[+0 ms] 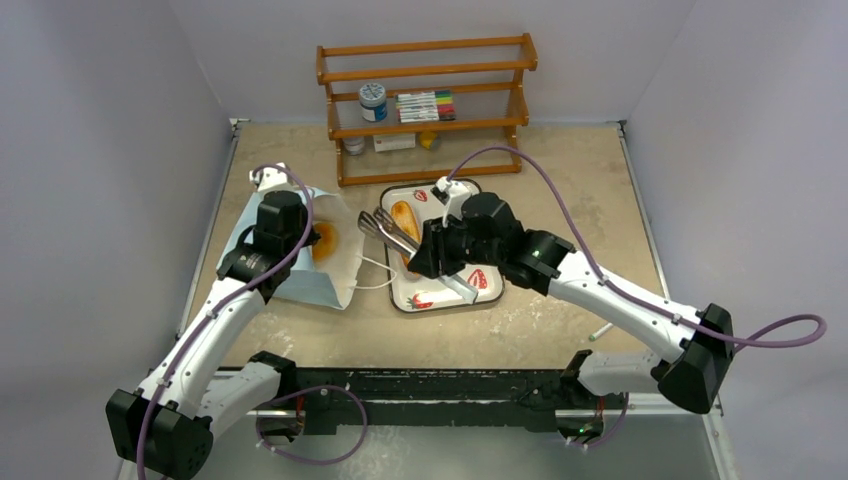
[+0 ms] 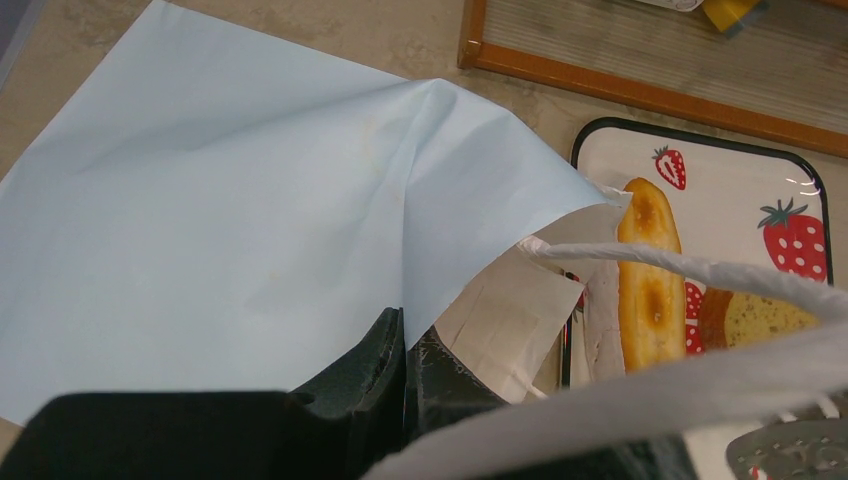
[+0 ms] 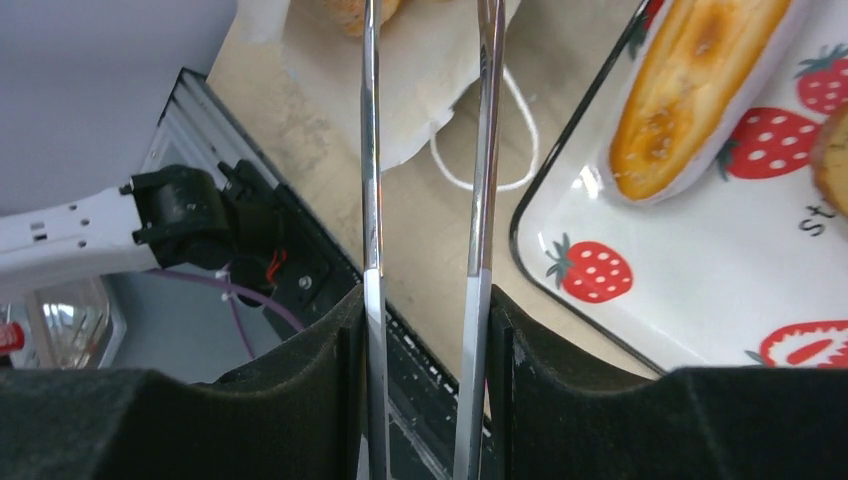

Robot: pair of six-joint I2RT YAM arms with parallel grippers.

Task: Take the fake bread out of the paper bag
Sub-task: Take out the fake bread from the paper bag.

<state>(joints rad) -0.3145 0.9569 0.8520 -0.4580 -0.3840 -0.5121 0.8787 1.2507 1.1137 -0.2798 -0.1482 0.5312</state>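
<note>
The light blue paper bag (image 1: 290,285) lies on its side at the left, its mouth facing the strawberry-print tray (image 1: 440,298). My left gripper (image 1: 278,222) is shut on the bag's upper edge (image 2: 405,300) and holds the mouth open. An orange-brown ring (image 1: 325,240) shows inside the bag. My right gripper (image 1: 440,250) is shut on metal tongs (image 1: 388,232); the tong arms (image 3: 372,150) are apart and empty, their tips near the bag mouth. The long golden loaf (image 1: 405,215) lies on the tray, as the wrist views show (image 2: 648,270) (image 3: 690,70). A brownish piece (image 2: 750,318) lies beside it.
A wooden rack (image 1: 425,125) with a jar and markers stands at the back, just behind the tray. The bag's white cord handle (image 1: 375,278) trails on the table between bag and tray. A small white object (image 1: 600,332) lies near the right arm.
</note>
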